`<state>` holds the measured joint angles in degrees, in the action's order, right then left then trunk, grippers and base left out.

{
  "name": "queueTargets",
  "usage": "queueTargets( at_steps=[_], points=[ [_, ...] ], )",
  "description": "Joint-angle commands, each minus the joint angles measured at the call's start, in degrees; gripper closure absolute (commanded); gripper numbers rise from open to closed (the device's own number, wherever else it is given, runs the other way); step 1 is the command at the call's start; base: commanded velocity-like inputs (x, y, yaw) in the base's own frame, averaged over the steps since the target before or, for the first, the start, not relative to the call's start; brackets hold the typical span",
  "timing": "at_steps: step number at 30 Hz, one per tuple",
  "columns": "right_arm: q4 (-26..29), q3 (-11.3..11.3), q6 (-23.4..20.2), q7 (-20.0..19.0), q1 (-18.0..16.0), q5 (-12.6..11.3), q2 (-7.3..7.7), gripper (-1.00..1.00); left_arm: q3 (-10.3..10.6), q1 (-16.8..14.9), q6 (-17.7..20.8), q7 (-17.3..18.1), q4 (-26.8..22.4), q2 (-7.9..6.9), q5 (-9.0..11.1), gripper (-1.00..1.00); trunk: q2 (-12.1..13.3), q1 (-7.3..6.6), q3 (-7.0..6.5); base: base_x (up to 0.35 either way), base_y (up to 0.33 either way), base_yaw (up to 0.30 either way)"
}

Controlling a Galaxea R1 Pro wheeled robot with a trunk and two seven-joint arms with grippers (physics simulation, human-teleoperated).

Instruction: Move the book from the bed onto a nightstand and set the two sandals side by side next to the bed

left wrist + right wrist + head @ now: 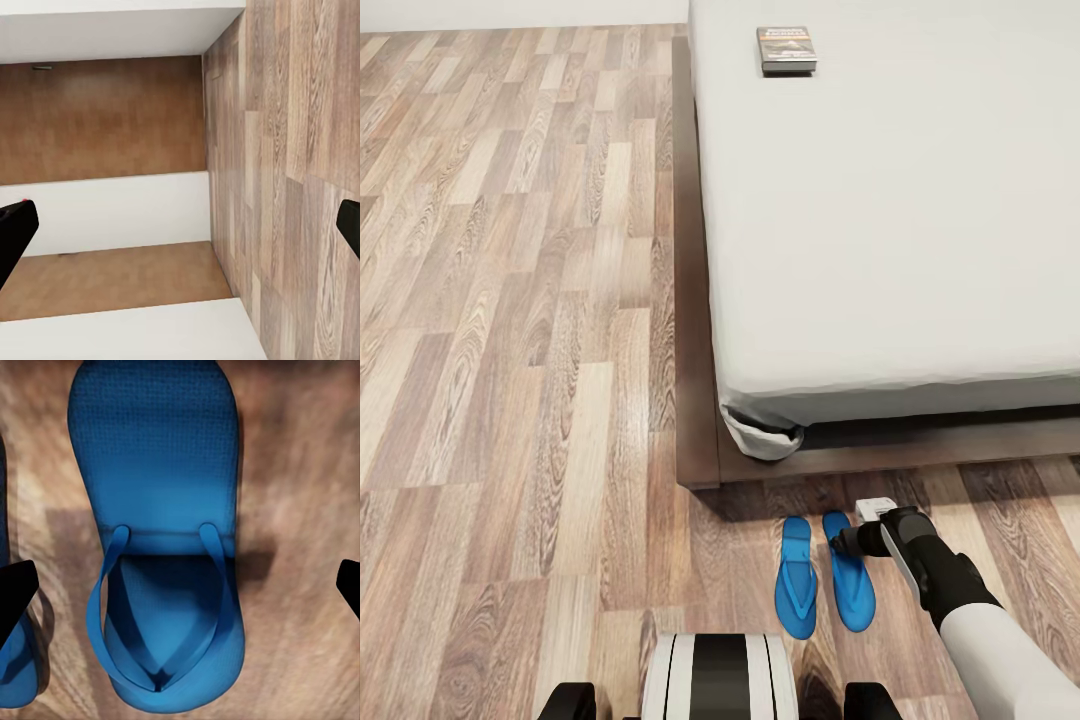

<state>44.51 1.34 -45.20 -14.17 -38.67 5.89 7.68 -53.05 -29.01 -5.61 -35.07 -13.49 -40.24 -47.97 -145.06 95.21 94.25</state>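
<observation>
Two bright blue sandals lie side by side on the plank floor just off the bed's corner, the left sandal (pixel 797 578) and the right sandal (pixel 849 586). My right gripper (pixel 842 543) hovers over the right sandal's far end. In the right wrist view that sandal (pixel 161 472) lies straps-up below my open right gripper (pixel 180 589), and the other sandal (pixel 11 667) peeks in at the edge. The book (pixel 787 48) lies far up on the bed's pale mattress (pixel 880 220). My left gripper (pixel 180 225) is open and holds nothing.
The bed's dark wooden frame (pixel 698 300) runs along the mattress, with a bunched sheet corner (pixel 760 432) above the sandals. Wood-plank floor (pixel 510 300) stretches to the left. My base (pixel 718 675) stands close behind the sandals. White furniture with brown panels (pixel 101 120) shows in the left wrist view.
</observation>
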Motion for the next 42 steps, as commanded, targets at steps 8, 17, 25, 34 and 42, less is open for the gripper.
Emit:
queueTargets(
  at_steps=[8, 17, 25, 34, 42],
  points=[
    [0.06, 0.15, -0.19, -0.42, -0.01, 0.61, 0.15, -1.00, -0.48, -0.08, -0.46, -0.09, 0.13, -0.01, -0.37, -1.00, 0.04, -0.11, -0.86, 0.000, 0.000, 0.000],
    [0.06, 0.12, -0.16, -0.42, 0.00, 0.62, 0.26, -1.00, -0.48, -0.08, -0.40, -0.09, 0.13, -0.01, -0.37, -1.00, 0.11, -0.24, -1.96, 0.000, 0.000, 0.000],
    [0.09, 0.08, -0.16, -0.42, -0.02, 0.55, 0.30, -1.00, -0.48, -0.08, -0.43, -0.09, 0.13, -0.01, -0.37, -1.00, 0.11, -0.24, -1.96, 0.000, 0.000, 0.000],
    [0.10, 0.06, -0.14, -0.42, -0.01, 0.48, 0.44, -1.00, -0.48, -0.08, -0.39, -0.07, 0.13, -0.01, -0.37, -1.00, 0.15, -0.32, -2.63, 0.000, 0.000, 0.000],
    [0.08, 0.06, -0.08, -0.42, 0.00, 0.45, 0.48, -1.00, -0.48, -0.08, -0.39, -0.07, 0.13, -0.01, -0.37, -1.00, 0.19, -0.40, -3.29, 0.000, 0.000, 0.000]
  ],
)
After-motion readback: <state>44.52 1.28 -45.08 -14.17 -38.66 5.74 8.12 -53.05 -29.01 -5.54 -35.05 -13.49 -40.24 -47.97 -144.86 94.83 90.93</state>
